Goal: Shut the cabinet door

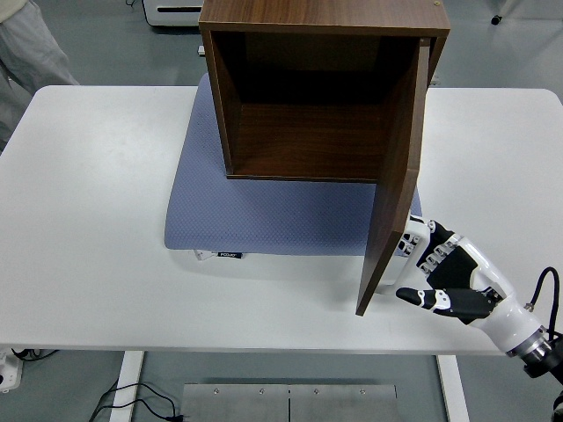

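Cabinet [317,97]: stands on a blue mat [264,211] at the back of the white surface [97,220], front open.
Door [396,167]: hinged on the right, standing out towards the near edge.
Right hand [440,272]: fingers spread, grasping nothing, pressed against the door's outer face near its free edge.
Left: most of the swing to shut.

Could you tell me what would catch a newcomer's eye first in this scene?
The dark wooden cabinet at the table's far middle, its inside bare, stands on a blue-grey mat. Its door, hinged on the right, swings out toward the near edge. The right hand, black and white, is at the door's outer face near its free edge, fingers against the wood.
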`<state>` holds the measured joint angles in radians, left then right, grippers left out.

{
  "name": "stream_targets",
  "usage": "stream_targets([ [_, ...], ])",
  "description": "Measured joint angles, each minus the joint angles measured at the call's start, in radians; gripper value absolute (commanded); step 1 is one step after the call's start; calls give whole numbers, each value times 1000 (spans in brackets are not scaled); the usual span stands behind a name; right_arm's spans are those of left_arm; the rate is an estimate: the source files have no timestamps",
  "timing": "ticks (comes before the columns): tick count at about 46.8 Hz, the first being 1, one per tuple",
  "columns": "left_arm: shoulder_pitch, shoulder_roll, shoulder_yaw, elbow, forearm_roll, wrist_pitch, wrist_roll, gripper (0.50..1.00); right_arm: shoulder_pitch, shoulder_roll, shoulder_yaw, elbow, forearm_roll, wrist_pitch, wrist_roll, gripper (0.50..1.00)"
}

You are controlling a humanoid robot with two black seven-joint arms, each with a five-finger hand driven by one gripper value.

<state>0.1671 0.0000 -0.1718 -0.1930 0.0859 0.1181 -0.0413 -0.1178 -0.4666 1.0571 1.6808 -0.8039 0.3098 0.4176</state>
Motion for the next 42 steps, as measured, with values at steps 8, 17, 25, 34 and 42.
stream_targets([
  [8, 0, 0, 0, 0, 0, 0, 0, 1000, 50, 0, -37, -8, 0, 0, 0, 1000],
  [17, 0, 0, 0, 0, 0, 0, 0, 1000, 109, 11, -91, -29, 0, 0, 0, 1000],
  [25, 0, 0, 0, 0, 0, 0, 0, 1000, 158, 28, -124, -50, -1, 1, 0, 1000],
  [34, 0, 0, 0, 0, 0, 0, 0, 1000, 217, 44, -157, -81, 2, 2, -3, 1000],
  [42, 0, 0, 0, 0, 0, 0, 0, 1000, 264, 67, -205, -110, 3, 2, -4, 1000],
])
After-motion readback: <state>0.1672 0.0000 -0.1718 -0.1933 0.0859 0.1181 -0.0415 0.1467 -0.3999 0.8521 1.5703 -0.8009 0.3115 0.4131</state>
